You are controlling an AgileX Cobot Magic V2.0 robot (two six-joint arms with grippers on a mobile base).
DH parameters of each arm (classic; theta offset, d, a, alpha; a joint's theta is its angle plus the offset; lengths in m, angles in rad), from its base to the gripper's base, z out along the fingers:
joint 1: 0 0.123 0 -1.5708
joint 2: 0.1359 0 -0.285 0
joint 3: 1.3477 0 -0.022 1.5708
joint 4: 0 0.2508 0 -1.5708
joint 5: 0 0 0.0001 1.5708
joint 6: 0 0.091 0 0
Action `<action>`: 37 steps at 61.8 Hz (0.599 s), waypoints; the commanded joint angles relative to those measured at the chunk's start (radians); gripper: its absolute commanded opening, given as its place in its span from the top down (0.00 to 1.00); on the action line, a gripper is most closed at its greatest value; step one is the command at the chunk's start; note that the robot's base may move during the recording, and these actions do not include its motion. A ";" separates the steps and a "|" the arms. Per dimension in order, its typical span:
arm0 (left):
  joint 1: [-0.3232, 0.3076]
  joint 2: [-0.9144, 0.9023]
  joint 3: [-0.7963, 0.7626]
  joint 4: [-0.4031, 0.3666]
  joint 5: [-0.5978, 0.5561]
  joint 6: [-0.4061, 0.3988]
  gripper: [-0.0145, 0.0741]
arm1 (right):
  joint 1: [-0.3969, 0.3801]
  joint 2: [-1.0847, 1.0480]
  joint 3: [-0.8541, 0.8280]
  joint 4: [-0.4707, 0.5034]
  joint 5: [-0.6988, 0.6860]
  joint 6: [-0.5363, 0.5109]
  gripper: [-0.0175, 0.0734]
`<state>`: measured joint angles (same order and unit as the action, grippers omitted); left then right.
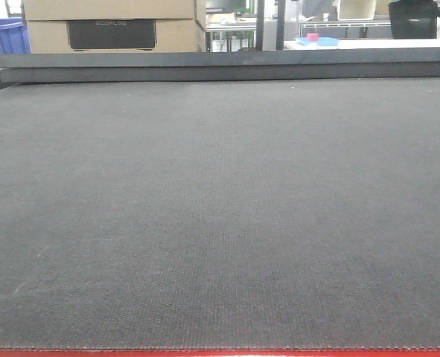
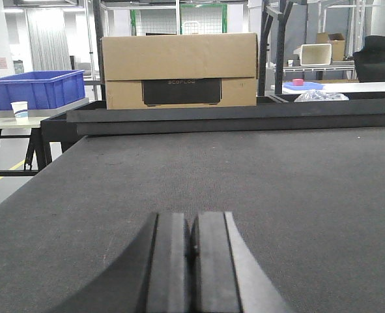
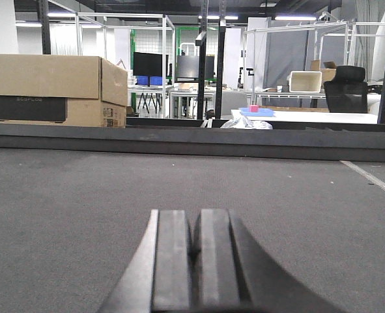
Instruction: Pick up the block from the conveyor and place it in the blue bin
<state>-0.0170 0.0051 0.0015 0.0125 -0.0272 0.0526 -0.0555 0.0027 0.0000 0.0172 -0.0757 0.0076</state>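
Note:
The conveyor is a wide dark grey woven belt that fills the front view, with a strip of its red frame at the bottom edge. No block shows on the belt in any view. My left gripper is shut and empty, low over the belt. My right gripper is shut and empty, low over the belt. A blue bin stands on a table beyond the belt's far left; its corner also shows in the front view.
A black rail runs along the belt's far side. Behind it stands a cardboard box. A white table at the far right holds a small pink thing on a blue tray. A black chair stands farther right.

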 commanded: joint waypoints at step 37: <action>0.000 -0.005 -0.002 -0.006 -0.014 -0.006 0.96 | -0.005 -0.003 0.000 0.004 -0.014 -0.002 0.99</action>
<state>-0.0170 0.0051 0.0015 0.0125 -0.0272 0.0526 -0.0555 0.0027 0.0000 0.0172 -0.0757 0.0076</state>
